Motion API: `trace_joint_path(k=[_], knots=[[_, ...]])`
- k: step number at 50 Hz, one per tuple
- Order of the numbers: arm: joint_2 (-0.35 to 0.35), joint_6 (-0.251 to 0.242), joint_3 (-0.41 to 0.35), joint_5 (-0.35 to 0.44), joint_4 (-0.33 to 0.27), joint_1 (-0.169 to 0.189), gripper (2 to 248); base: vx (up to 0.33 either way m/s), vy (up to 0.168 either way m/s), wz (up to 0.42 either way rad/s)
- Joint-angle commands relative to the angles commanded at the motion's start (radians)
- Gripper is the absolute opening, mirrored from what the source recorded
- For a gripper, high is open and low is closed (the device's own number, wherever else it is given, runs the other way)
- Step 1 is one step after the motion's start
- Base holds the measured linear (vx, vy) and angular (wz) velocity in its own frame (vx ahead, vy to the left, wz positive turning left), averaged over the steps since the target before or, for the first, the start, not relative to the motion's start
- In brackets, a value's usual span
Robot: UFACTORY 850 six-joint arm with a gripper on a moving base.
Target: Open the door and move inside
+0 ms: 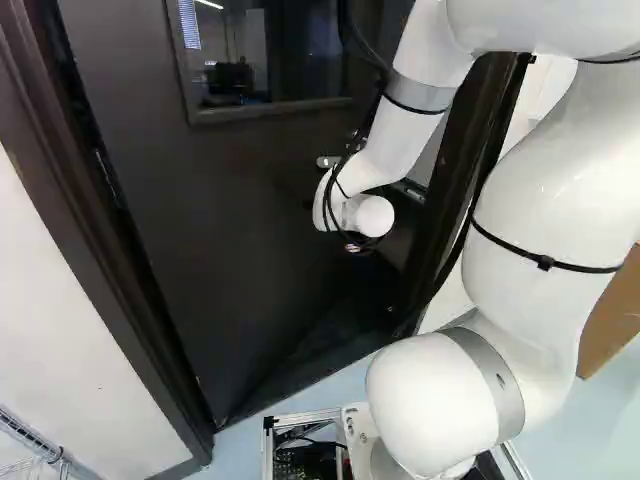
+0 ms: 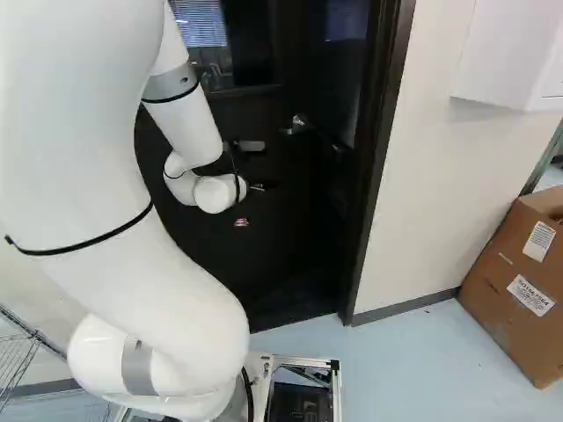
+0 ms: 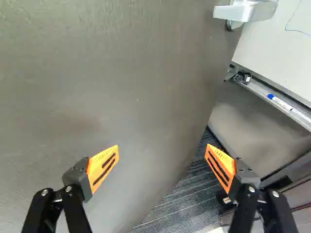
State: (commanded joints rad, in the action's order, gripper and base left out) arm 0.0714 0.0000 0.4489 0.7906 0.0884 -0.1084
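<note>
Flat dark door [image 3: 97,73] ajar ahead of the black gripper [image 3: 163,151], its orange-padded fingers [image 3: 103,167] wide apart, empty, silver metal handle [image 3: 247,11] beyond, ribbed grey carpet [image 3: 187,201] past the door's edge, glossy white board [image 3: 286,53] in wrist view only, glass pane [image 1: 285,60] in base views only

Door [image 1: 230,200] ahead of arm [image 1: 545,180], box [image 2: 506,303] on floor [image 2: 396,369] right of door frame [image 2: 376,176], marker [image 3: 280,102] on tray [image 3: 260,90]

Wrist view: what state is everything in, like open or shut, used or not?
Door: partly open.
Handle: not gripped.
End effector: open, holding nothing.
Whiteboard: marked with a thin blue line.
Marker: lying on the tray.
</note>
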Motion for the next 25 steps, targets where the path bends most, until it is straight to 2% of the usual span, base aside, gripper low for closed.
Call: trace_joint_path(k=[25], knots=[[0.049,0.000,0.053,0.000,0.015,0.002,247,0.000,0.000,0.000]])
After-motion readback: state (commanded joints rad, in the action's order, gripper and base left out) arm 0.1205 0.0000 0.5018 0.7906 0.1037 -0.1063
